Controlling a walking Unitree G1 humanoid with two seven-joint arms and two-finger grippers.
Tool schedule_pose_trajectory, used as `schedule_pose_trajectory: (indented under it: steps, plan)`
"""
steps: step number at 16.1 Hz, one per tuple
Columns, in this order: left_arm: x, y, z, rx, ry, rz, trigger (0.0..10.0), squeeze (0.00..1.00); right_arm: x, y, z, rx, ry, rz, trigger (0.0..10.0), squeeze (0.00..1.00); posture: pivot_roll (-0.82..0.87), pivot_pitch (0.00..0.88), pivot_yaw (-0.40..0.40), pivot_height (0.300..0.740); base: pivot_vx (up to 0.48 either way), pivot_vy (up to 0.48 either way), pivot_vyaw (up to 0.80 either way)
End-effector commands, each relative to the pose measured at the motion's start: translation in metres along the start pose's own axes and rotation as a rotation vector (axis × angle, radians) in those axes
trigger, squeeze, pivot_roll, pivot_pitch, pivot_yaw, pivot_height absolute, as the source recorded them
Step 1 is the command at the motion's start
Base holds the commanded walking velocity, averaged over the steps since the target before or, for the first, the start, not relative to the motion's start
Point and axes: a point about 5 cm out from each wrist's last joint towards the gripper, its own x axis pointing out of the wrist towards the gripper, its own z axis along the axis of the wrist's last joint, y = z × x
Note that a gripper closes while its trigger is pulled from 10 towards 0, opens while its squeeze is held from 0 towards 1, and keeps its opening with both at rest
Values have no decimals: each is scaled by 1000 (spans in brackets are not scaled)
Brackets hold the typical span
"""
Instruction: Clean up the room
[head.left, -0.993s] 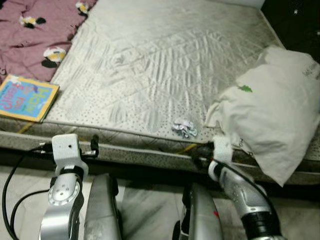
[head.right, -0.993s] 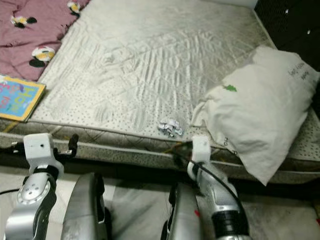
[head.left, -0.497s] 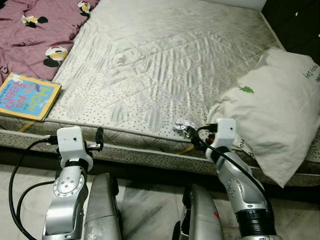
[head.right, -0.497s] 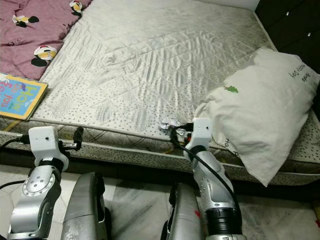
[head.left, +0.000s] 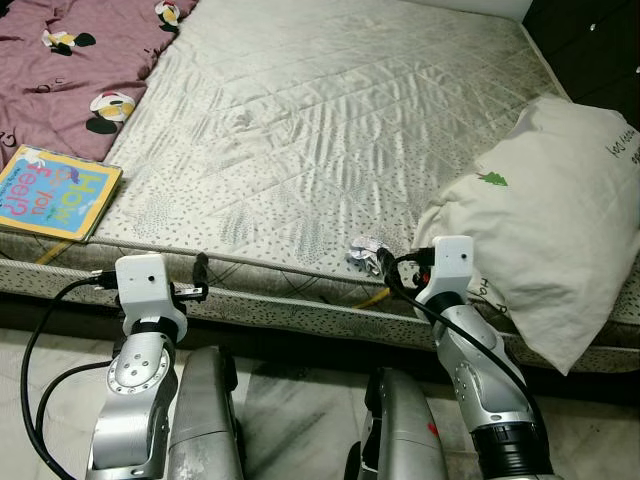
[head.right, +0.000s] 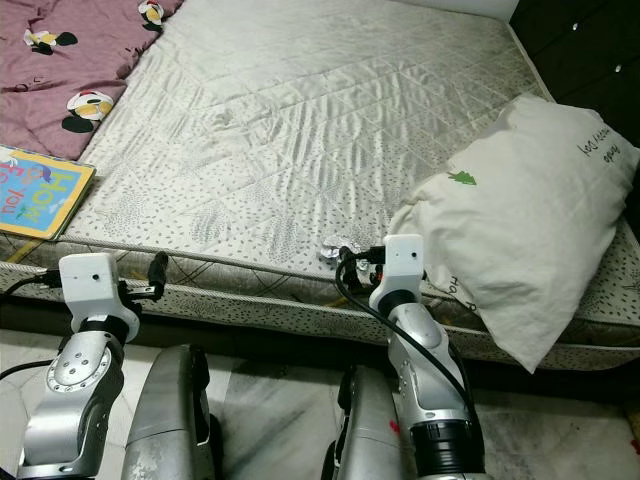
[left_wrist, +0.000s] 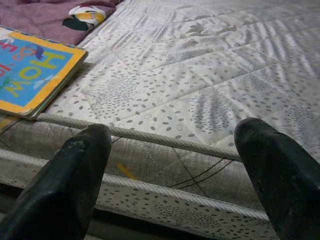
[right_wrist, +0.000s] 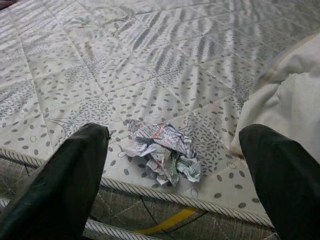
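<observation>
A crumpled paper wad (right_wrist: 162, 151) lies on the grey patterned mattress (head.left: 320, 130), close to its front edge (head.left: 364, 248). My right gripper (right_wrist: 175, 190) is open just in front of the wad, its two black fingers either side of it without touching. A white pillow (head.left: 550, 215) hangs over the mattress's front right corner, beside the right wrist. A colourful picture book (head.left: 55, 192) rests at the front left of the mattress. My left gripper (left_wrist: 175, 180) is open before the mattress edge, to the right of the book, with nothing between its fingers.
A mauve blanket with cartoon prints (head.left: 70, 60) covers the far left of the mattress. Dark furniture (head.left: 590, 45) stands at the far right. Pale tiled floor (head.left: 300, 400) lies below the bed, around my two legs.
The right gripper has risen from below the mattress edge up to the level of the paper wad and closed in on it. The left arm barely moved. The camera shifted slightly.
</observation>
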Motion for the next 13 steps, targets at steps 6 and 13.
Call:
schedule_pose_trajectory:
  steps: [6, 13]
  plan:
    - [-3, -4, -1, -10, -3, -41, 10000, 0, -3, -4, 2, 11, -26, 1, 10000, 0, 15, 87, -114, 561, 137, 0, 0]
    - [-5, -5, -3, -19, 3, -58, 10000, 0, -3, -3, 2, 10, -30, 18, 10000, 0, 15, 88, -116, 561, 332, 0, 0]
